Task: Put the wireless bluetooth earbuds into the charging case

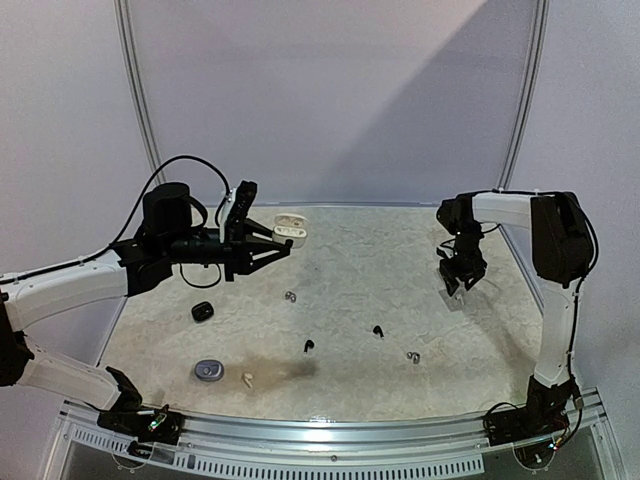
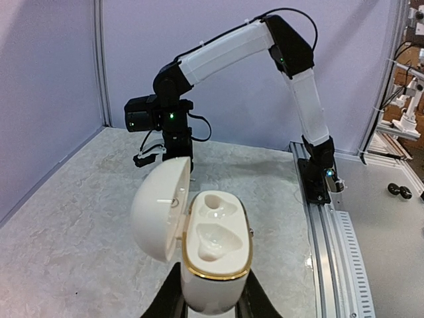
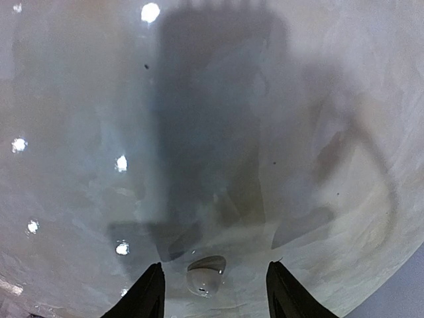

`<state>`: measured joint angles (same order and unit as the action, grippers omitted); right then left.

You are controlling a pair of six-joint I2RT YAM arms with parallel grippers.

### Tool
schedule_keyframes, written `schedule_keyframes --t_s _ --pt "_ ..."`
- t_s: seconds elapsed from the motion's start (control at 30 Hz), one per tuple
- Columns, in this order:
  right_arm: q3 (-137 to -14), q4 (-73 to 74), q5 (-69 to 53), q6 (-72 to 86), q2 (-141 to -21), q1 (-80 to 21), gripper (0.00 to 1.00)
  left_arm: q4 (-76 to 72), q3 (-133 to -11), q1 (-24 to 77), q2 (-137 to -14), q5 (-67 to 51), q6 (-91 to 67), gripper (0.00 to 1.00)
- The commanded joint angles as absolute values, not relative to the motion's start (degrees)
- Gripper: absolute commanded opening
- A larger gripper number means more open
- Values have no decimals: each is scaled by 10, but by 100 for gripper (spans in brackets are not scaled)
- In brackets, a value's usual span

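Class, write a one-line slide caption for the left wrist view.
Left pincer holds an open white case, lid hinged left, with the right arm beyond.

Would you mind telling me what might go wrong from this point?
The white earbud is small and rounded between the right fingers; it may squirt out when pinched. The left fingers grip the open charging case only at its base, so pushing a bud in might tip it.
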<state>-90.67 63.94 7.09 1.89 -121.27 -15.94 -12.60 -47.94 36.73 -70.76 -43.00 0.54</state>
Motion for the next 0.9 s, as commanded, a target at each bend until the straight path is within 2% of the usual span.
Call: schedule_keyframes --t_s 0.0,0.37,0.87 --pt "-885 617 66 -16 -1231 -157 51 -132 -478 368 -707 -434 16 0" --pt "-842 591 55 -23 -1230 -157 36 -127 -479 368 -707 -434 24 0" --pt "-815 595 50 -40 -1210 -154 31 -121 -480 368 -705 -432 32 0"
